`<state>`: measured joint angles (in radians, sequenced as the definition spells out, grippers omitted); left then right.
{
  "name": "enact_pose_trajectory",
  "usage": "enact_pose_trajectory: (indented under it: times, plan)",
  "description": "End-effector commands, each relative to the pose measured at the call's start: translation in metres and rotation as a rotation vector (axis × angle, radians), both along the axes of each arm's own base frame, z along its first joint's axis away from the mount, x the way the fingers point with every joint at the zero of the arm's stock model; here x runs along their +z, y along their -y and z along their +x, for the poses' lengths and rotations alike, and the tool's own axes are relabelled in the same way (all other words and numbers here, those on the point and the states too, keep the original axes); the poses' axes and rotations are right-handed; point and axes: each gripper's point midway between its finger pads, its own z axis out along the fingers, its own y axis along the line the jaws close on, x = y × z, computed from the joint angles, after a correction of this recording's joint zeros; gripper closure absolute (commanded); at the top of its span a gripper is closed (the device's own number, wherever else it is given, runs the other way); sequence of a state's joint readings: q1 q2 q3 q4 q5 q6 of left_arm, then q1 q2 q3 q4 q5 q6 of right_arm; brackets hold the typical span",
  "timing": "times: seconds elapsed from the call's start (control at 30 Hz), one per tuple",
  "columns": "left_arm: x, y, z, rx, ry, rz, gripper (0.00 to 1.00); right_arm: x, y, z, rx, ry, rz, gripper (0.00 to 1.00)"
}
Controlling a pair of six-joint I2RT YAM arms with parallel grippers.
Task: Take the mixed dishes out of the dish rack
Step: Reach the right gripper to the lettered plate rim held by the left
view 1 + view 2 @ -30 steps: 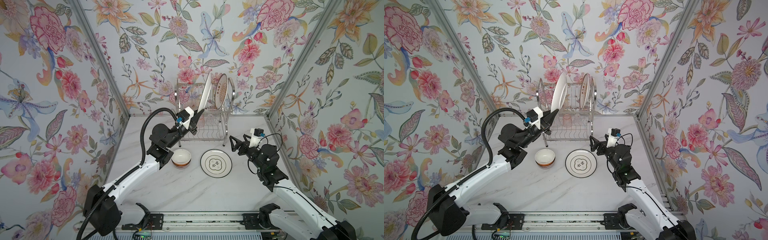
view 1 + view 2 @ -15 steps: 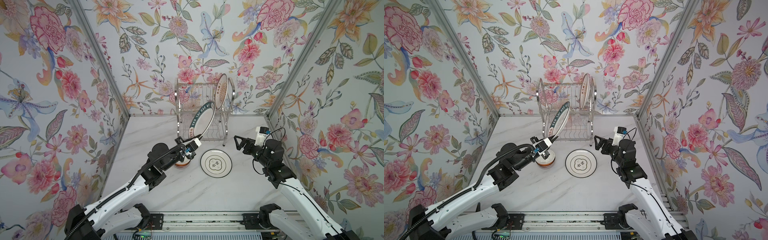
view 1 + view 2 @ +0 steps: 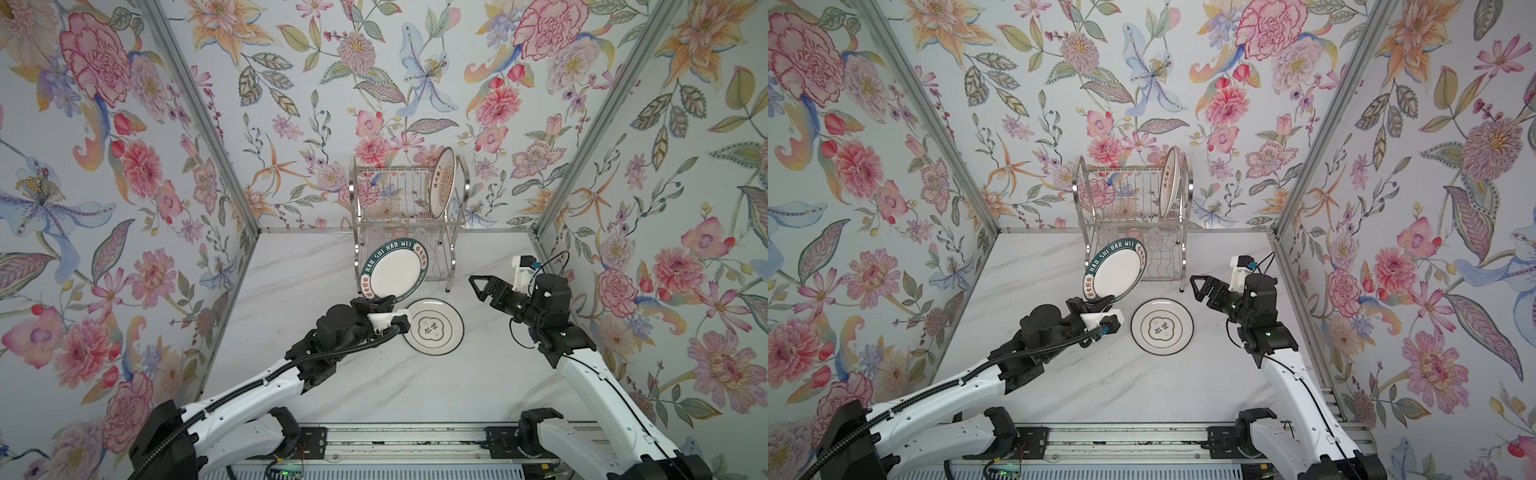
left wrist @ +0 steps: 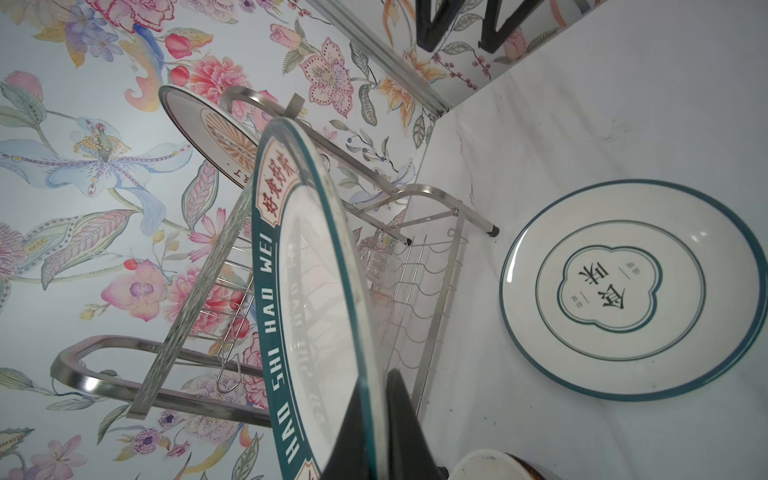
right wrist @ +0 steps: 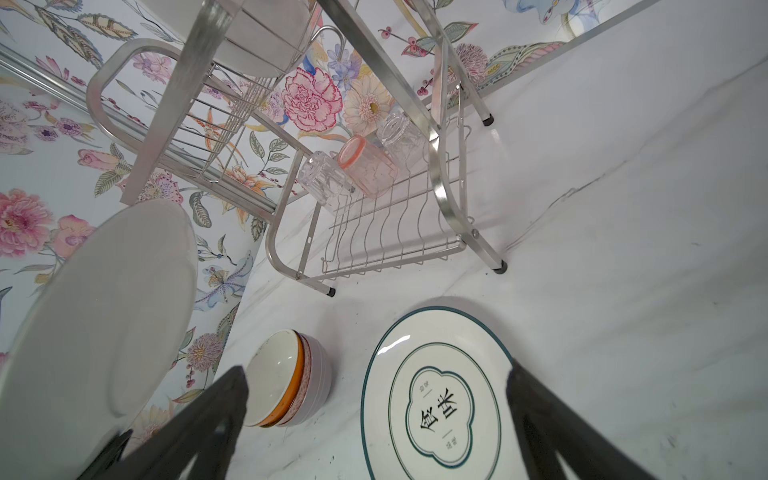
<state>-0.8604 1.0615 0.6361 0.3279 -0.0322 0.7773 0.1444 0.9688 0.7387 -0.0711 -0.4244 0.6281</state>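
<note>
Jaws: left gripper (image 3: 379, 300) clamped on teal-lettered plate (image 3: 395, 270), frame centre; right gripper (image 3: 478, 287) spread, empty. Out: white plate (image 3: 434, 326), stacked bowls (image 5: 286, 380). Remaining in dish rack (image 3: 354, 199): sunburst plate (image 3: 442, 183), three glasses (image 5: 365, 170).

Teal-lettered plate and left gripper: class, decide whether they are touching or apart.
Touching. The left wrist view shows the left gripper with one black finger on each side, pinching the rim of the teal-lettered plate.

bright, diffuse light; faint soft shadows on the white marbled tabletop (image 3: 415, 395), glints on the shiny steel wire dish rack (image 4: 95, 384). wrist views bow at edges; the teal-lettered white round plate (image 5: 104, 311) looks soft.
</note>
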Motion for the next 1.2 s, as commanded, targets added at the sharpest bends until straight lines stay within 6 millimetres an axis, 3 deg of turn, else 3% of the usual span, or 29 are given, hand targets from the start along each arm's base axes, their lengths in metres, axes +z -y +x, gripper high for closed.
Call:
enact_pose_trajectory:
  times: [0.0, 0.33, 0.73, 1.17]
  plan:
    - [0.003, 0.006, 0.006, 0.018, 0.114, 0.070, 1.00, 0.017, -0.013, -0.003, 0.086, 0.003, 0.070, 0.06]
    - [-0.047, 0.032, 0.011, -0.039, 0.155, 0.286, 1.00, 0.010, -0.039, 0.006, 0.224, -0.048, 0.159, 0.14]
    - [-0.066, 0.063, 0.010, -0.105, 0.186, 0.337, 1.00, -0.036, -0.069, 0.018, 0.282, -0.194, 0.091, 0.29]
    - [-0.072, 0.072, 0.010, -0.130, 0.186, 0.336, 1.00, -0.074, -0.082, 0.027, 0.304, -0.351, 0.073, 0.51]
